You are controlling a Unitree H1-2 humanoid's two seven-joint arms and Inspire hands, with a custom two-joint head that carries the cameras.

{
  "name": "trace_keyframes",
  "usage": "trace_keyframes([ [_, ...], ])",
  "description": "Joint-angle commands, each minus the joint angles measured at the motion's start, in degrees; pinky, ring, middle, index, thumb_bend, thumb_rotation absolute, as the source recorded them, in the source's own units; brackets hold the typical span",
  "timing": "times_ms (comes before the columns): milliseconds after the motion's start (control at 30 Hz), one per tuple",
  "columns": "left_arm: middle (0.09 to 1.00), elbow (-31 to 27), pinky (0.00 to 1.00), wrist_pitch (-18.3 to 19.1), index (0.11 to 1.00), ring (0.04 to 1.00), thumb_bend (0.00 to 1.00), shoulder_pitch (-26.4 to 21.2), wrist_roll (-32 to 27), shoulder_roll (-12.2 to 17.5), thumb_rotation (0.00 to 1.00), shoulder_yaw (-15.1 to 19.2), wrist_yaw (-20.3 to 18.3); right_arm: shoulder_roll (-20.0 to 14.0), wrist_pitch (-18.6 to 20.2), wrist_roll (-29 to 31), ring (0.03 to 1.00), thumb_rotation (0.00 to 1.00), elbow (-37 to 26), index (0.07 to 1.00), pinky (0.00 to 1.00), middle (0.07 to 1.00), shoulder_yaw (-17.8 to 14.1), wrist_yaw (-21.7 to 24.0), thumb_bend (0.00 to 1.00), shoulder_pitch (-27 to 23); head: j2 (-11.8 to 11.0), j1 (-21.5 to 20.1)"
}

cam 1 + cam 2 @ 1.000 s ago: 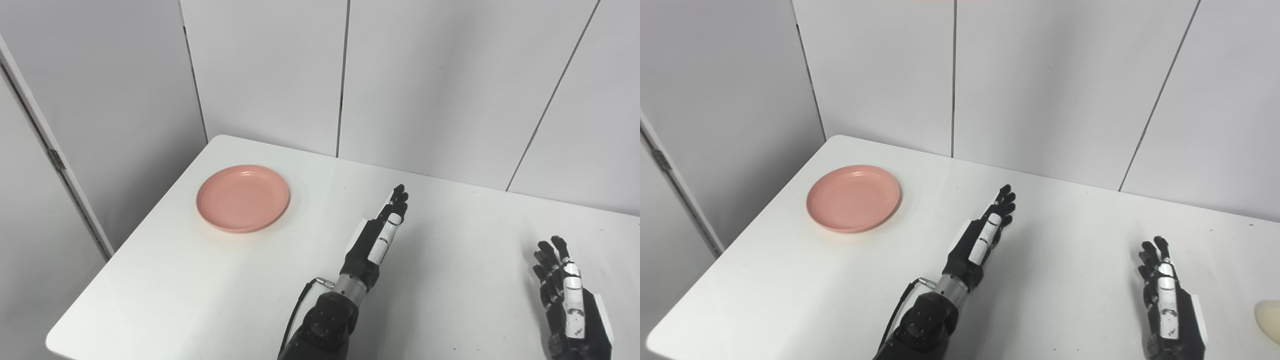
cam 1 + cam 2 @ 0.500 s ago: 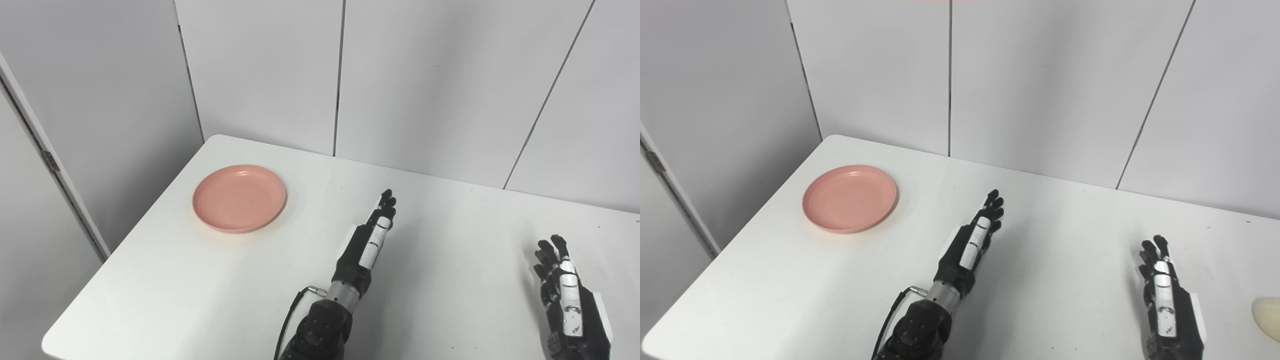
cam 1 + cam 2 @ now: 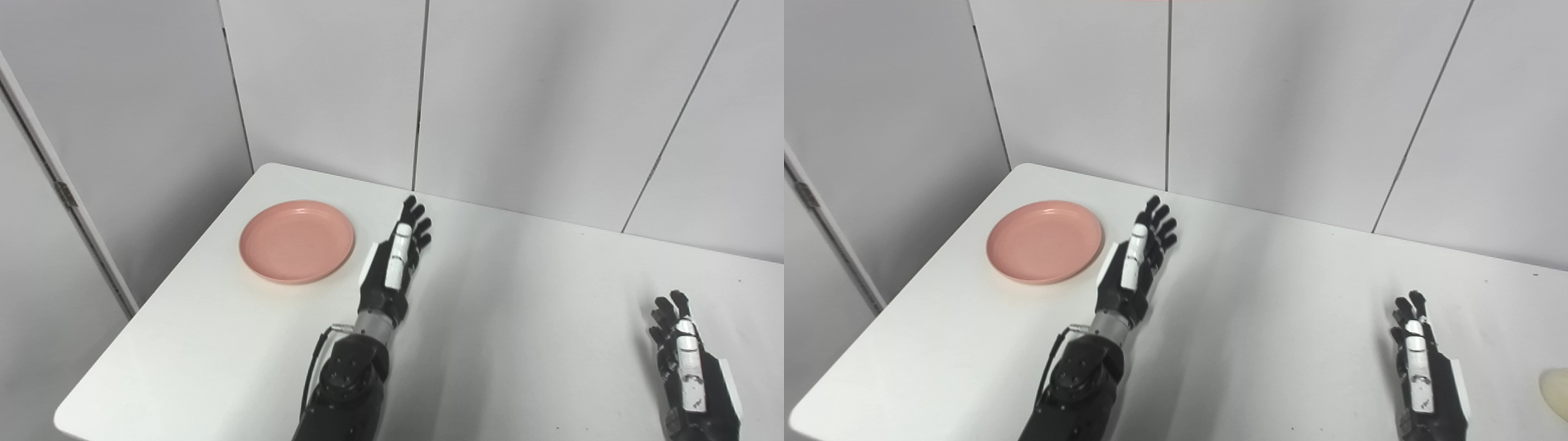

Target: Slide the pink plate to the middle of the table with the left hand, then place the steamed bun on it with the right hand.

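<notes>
A round, shallow pink plate (image 3: 297, 241) sits flat on the smooth white bench (image 3: 520, 294), close to the bench's far left corner. Nothing lies in the plate.

The left hand (image 3: 392, 269), black with white patches, is just beside the plate's right rim. It does not touch the plate, and a thin strip of white bench shows between them. Its fingers (image 3: 416, 219) are stretched out and a little apart, pointing toward the far edge of the bench. They hold nothing. The hand stands on its side, with the thumb side up. Whether it rests on the bench or floats just above it, I cannot tell. Its dark arm (image 3: 346, 386) comes up from the near edge, with a thin black cable (image 3: 313, 361) looping beside the wrist.

The right hand (image 3: 1421, 367) is low by the near edge, toward the right side of the bench, well apart from the plate and from the other hand. Its fingers (image 3: 1409, 306) are also straight and loose, pointing away, and they hold nothing.

A pale, cream, round steamed bun (image 3: 1556, 392) lies at the right edge of the bench, near the right hand but not touching it. Only part of it shows, and only in the right eye view.

Grey wall panels (image 3: 508, 92) stand behind the bench.
</notes>
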Motion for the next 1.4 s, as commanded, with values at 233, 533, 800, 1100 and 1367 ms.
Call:
trace_keyframes([
  [233, 0.972, -6.0, 0.95, 3.1, 0.988, 0.963, 0.70, -4.9, -1.3, 5.5, 1.00, 3.9, 1.5, 0.2, -2.2, -0.1, 0.988, 0.96, -0.7, 1.000, 1.00, 0.971, 0.2, 0.1, 0.44, -1.5, -0.4, -0.2],
  [533, 0.942, -8.3, 0.91, 5.5, 0.951, 0.922, 0.73, -5.8, 1.0, 10.3, 1.00, 6.1, 4.2, 0.5, -2.5, -0.3, 0.993, 0.97, -0.6, 1.000, 1.00, 0.972, 0.4, 0.1, 0.40, -1.6, -0.5, -0.3],
  [800, 0.911, -5.5, 0.92, 4.2, 0.918, 0.897, 0.73, -6.8, 1.0, 15.0, 1.00, 9.3, 5.5, 0.9, -2.4, 0.0, 0.986, 0.97, -1.0, 1.000, 1.00, 0.966, 0.4, -0.2, 0.39, -1.5, -0.7, -0.2],
  [1100, 0.866, 0.5, 0.94, 1.5, 0.868, 0.872, 0.74, -8.2, 1.3, 19.2, 1.00, 13.5, 7.9, 0.7, -2.8, -0.3, 0.989, 0.95, -0.6, 1.000, 1.00, 0.974, 0.5, 0.0, 0.40, -1.6, -0.8, 0.1],
  [1367, 0.834, 6.4, 0.92, -2.5, 0.838, 0.835, 0.74, -8.7, 2.7, 23.2, 1.00, 15.3, 10.2, 0.9, -2.4, -0.2, 0.998, 0.94, -0.7, 1.000, 1.00, 0.975, 0.5, -0.2, 0.38, -1.7, -0.8, 0.2],
])
